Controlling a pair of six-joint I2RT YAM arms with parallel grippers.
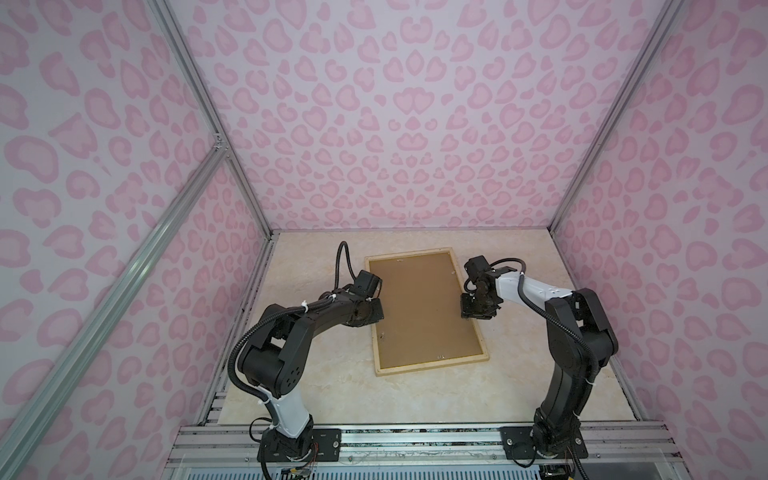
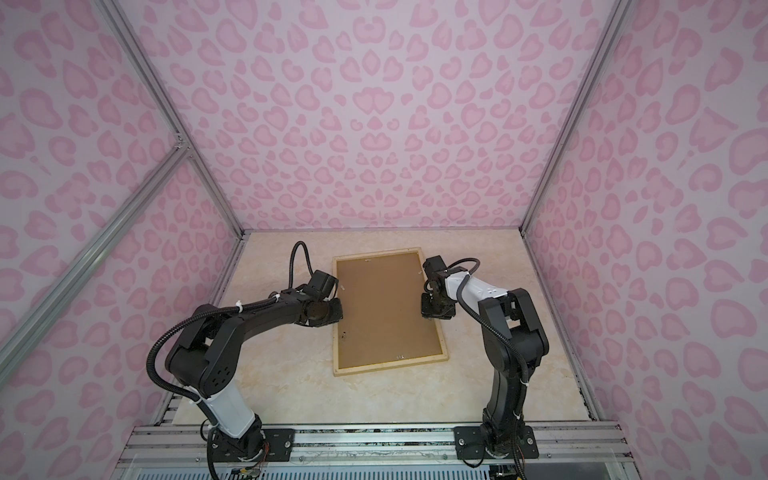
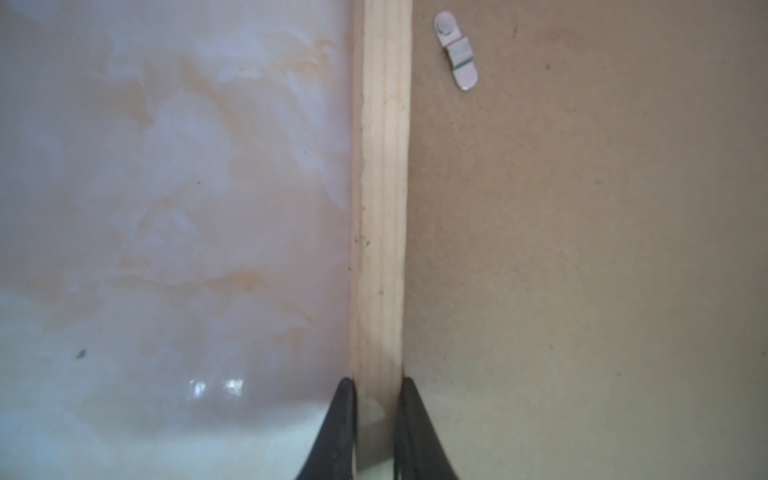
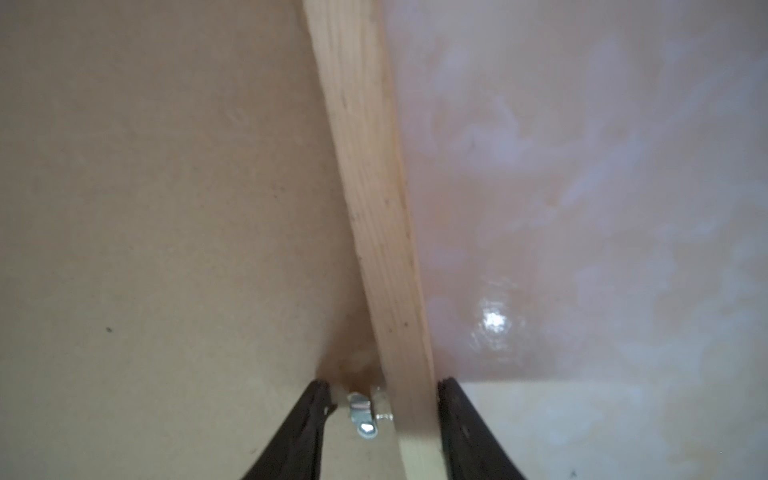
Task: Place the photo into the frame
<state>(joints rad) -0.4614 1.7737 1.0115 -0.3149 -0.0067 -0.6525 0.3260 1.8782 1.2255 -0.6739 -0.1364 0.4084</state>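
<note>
Frame point(image 1: 432, 365) back-up, long axis far-to-near on bench point(image 1: 374, 399).
Left jaws pinch its rail; right jaws loosely straddle the opposite rail.

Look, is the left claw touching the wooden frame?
Touching. The left wrist view shows the left gripper straddling the frame, with both fingers pressed flush against the two sides of its wooden strip and no gap showing.

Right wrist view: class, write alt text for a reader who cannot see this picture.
Two black fingers of the right gripper straddle the pale wood rail of the frame, not yet closed, a small metal clip between one finger and the rail. Brown backing board fills one side, marbled table the other.
</note>
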